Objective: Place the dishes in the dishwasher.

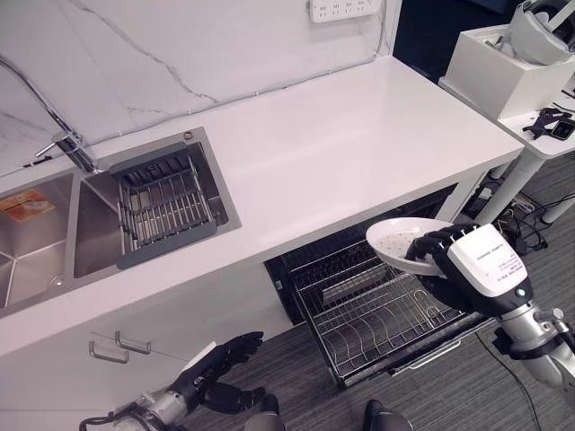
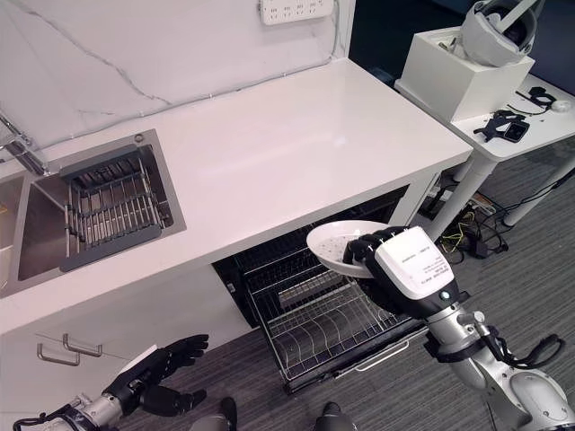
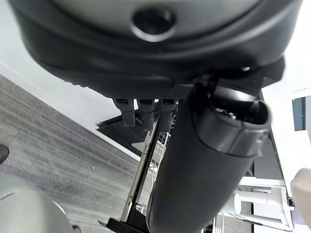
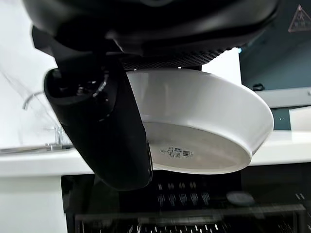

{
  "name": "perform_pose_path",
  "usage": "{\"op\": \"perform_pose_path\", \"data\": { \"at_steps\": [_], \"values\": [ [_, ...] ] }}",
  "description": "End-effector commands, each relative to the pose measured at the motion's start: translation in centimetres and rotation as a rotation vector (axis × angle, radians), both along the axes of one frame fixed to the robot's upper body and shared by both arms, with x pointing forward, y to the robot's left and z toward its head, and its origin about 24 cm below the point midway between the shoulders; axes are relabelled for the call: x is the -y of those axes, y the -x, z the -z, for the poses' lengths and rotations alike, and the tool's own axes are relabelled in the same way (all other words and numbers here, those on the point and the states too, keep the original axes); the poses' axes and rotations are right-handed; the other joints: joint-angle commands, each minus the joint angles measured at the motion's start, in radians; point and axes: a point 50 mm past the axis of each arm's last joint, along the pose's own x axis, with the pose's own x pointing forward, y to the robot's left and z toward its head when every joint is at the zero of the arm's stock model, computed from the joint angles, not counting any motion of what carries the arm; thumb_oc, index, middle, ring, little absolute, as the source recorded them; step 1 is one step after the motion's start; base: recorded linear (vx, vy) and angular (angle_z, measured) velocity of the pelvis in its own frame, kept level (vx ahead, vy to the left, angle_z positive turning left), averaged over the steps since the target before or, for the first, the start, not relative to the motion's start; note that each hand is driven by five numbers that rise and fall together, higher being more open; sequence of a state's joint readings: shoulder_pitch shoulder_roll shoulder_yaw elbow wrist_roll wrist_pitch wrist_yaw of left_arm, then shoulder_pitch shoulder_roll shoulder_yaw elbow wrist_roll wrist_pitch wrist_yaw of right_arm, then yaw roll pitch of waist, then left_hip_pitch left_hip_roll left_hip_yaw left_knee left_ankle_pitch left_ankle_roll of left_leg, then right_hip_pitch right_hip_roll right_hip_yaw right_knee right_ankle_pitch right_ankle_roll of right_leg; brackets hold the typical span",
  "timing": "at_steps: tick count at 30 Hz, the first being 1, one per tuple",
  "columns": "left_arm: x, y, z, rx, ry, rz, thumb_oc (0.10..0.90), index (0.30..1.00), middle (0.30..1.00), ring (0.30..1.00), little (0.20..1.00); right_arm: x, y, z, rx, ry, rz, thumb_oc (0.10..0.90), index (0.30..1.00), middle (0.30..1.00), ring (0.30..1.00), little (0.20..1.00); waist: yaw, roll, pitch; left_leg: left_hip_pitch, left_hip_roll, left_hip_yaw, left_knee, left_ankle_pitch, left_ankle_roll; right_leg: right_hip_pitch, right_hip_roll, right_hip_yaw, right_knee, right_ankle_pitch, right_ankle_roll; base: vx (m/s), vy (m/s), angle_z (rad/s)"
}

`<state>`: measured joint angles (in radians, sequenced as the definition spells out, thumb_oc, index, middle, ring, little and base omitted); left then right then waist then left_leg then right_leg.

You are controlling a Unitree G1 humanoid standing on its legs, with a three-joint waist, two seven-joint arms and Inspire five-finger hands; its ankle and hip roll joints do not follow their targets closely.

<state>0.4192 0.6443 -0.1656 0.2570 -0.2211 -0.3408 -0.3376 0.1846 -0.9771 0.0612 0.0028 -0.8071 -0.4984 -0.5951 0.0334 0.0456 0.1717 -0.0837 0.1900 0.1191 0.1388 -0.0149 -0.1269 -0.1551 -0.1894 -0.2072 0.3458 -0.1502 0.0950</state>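
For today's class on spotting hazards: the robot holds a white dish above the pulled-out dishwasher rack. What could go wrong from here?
1. The right hand grips the white dish only at one edge, tilted; it might slip and fall onto the wire rack.
2. The dish is close in front of the countertop edge, so moving forward could knock it.
3. The left hand hangs low and open, too far away to help steady it.

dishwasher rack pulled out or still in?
Pulled out. The lower wire rack juts past the counter edge over the floor, empty, with the white dish held above it in the right hand.
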Motion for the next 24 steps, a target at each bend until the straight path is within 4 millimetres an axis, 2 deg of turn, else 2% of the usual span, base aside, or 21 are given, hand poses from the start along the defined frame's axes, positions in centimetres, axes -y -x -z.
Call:
{"op": "perform_pose_path", "data": {
  "at_steps": [1,5,10,13,21,24],
  "values": [
    [0.0,-2.6,-2.4,0.196,-0.013,-0.005,0.800,0.900,0.900,0.900,0.900,-1.7,-1.2,-3.6,0.247,-0.091,-0.114,0.400,0.300,0.300,0.300,0.300,0.009,-0.028,-0.021,-0.005,0.009,0.054,0.161,-0.232,0.053,0.105,-0.043,-0.108,-0.046,-0.100,0.091,0.00,-0.008,0.04],
    [0.1,-1.5,-0.4,0.140,-0.034,-0.032,0.800,0.900,0.900,0.900,0.900,-1.4,-1.4,-1.3,0.176,-0.085,-0.104,0.400,0.300,0.300,0.300,0.300,0.019,-0.030,-0.020,-0.002,0.008,0.050,0.161,-0.236,0.053,0.113,-0.046,-0.120,-0.046,-0.102,0.091,0.00,-0.012,0.07],
    [-0.4,-0.8,0.5,0.110,-0.044,-0.072,0.800,0.900,0.900,0.900,0.900,-1.0,-1.6,0.5,0.111,-0.142,-0.056,0.400,0.300,0.300,0.300,0.300,0.029,-0.028,-0.018,0.007,0.006,0.044,0.161,-0.243,0.053,0.125,-0.048,-0.131,-0.046,-0.108,0.091,0.01,-0.003,0.07],
    [0.2,-1.0,0.9,0.119,-0.029,-0.088,0.800,0.900,0.900,0.900,0.900,-1.6,-2.7,2.2,0.087,-0.168,-0.025,0.400,0.300,0.300,0.300,0.300,0.046,-0.025,-0.017,0.013,0.004,0.038,0.161,-0.245,0.054,0.133,-0.051,-0.141,-0.046,-0.112,0.085,0.00,-0.003,0.01],
    [0.9,-0.6,1.9,0.095,-0.033,-0.094,0.800,0.900,0.900,0.900,0.900,-2.6,-5.1,3.2,0.061,-0.147,0.002,0.400,0.300,0.300,0.300,0.300,0.085,-0.017,-0.019,0.008,0.002,0.025,0.161,-0.237,0.051,0.144,-0.057,-0.167,-0.046,-0.116,0.077,0.00,-0.001,0.10],
    [0.6,0.0,2.5,0.062,0.006,-0.168,0.800,0.900,0.900,0.900,0.900,-2.8,-6.1,4.0,0.038,-0.095,0.030,0.400,0.300,0.300,0.300,0.300,0.105,-0.014,-0.018,0.004,0.002,0.017,0.161,-0.231,0.051,0.149,-0.061,-0.179,-0.046,-0.114,0.074,-0.01,0.019,0.16]
  ]
}}
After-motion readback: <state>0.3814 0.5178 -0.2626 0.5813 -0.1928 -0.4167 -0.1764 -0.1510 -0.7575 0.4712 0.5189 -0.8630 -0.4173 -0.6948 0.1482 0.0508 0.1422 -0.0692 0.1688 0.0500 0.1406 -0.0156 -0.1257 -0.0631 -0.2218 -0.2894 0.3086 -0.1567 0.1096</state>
